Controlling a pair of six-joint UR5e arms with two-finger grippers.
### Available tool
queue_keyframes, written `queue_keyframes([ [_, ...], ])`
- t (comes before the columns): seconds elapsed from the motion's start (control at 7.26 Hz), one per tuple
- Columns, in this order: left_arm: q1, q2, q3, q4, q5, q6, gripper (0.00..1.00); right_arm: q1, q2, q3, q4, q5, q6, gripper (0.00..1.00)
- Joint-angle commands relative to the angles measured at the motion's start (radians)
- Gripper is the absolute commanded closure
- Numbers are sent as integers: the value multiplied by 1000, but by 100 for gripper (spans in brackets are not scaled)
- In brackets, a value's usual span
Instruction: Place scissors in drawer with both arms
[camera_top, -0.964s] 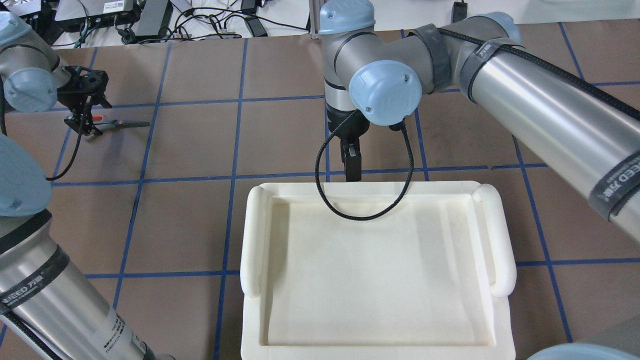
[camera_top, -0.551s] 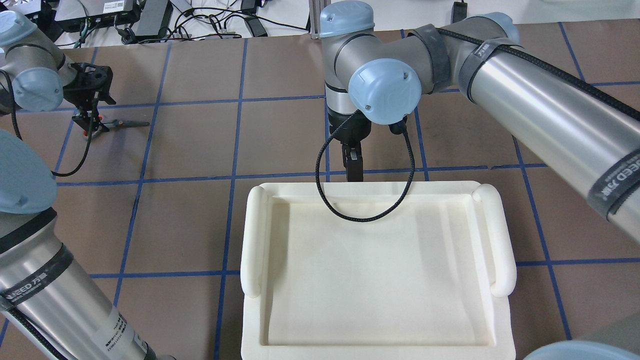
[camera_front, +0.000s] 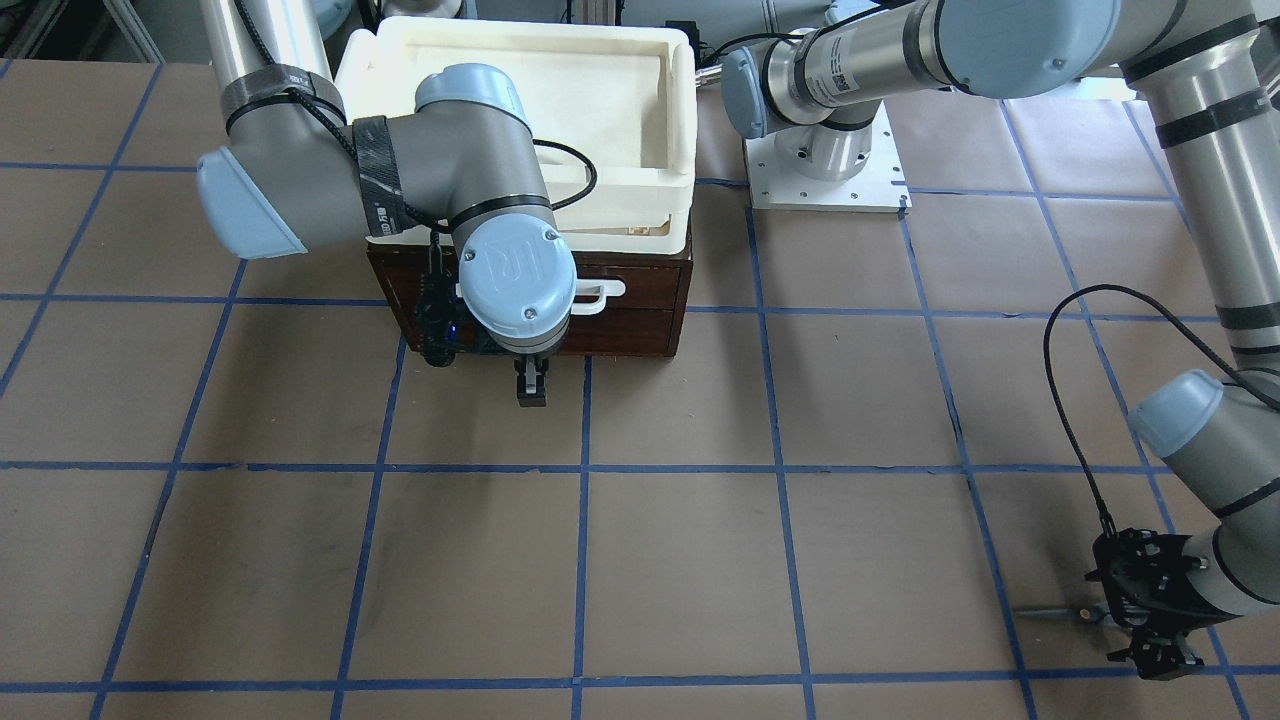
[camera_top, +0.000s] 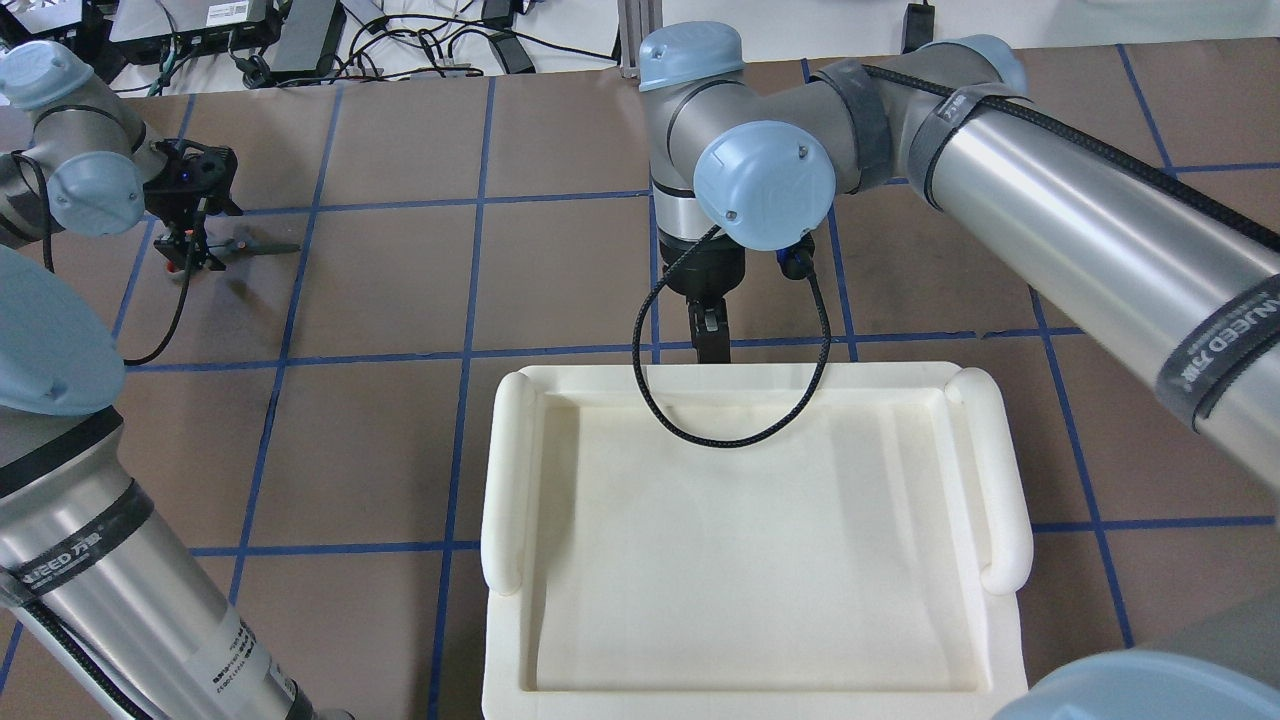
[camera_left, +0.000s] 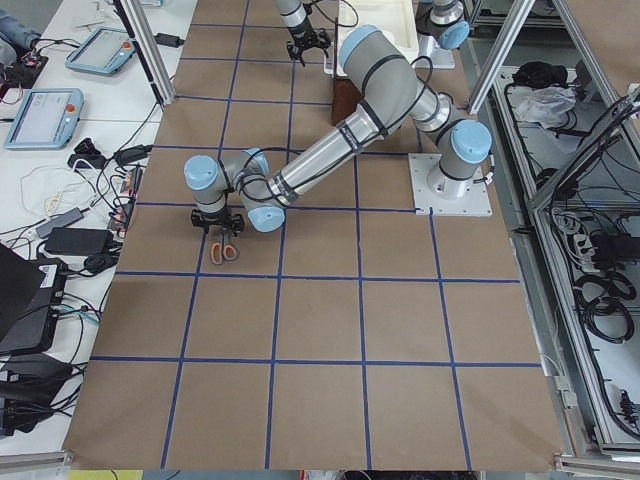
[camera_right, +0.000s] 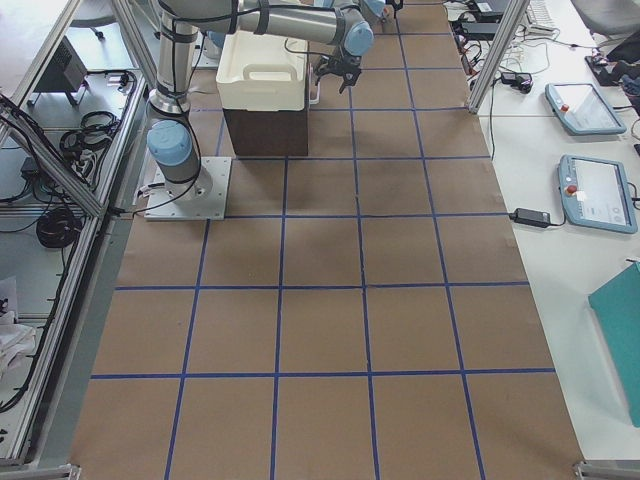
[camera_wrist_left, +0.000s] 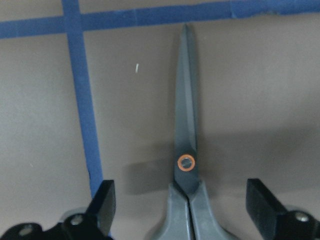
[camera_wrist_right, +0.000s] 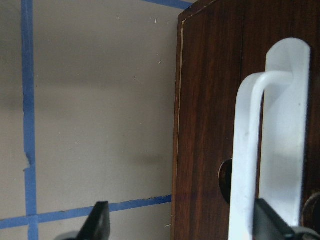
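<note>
The scissors (camera_wrist_left: 186, 150) lie flat on the brown table at the far left of the overhead view (camera_top: 248, 247), blades shut. My left gripper (camera_top: 190, 252) is low over their handles, open, with a finger on each side in the left wrist view. The dark brown drawer (camera_front: 630, 305) is shut, and its white bar handle (camera_wrist_right: 247, 150) stands at the right of the right wrist view. My right gripper (camera_top: 712, 345) is open right in front of the drawer face, level with the handle, and holds nothing.
A cream-white plastic tray (camera_top: 505, 470) sits on top of the drawer cabinet. The right arm's black cable (camera_top: 740, 430) loops over its far rim. Blue tape lines (camera_top: 465, 350) grid the table. Cables and boxes lie beyond the far edge.
My left gripper has dropped lower and shifted slightly right over the scissors' handles. My right arm has edged a little lower in front of the drawer. The scissors have not moved.
</note>
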Motion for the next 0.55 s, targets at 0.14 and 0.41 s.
queue_keyframes([
  [0.14, 5, 0, -2, -1, 2, 2, 10, 0, 4, 9, -1, -5, -14, 0],
  [0.41, 9, 2, -3, -1, 3, 5, 17, 0, 19, 11, 2, -3, -17, 0],
])
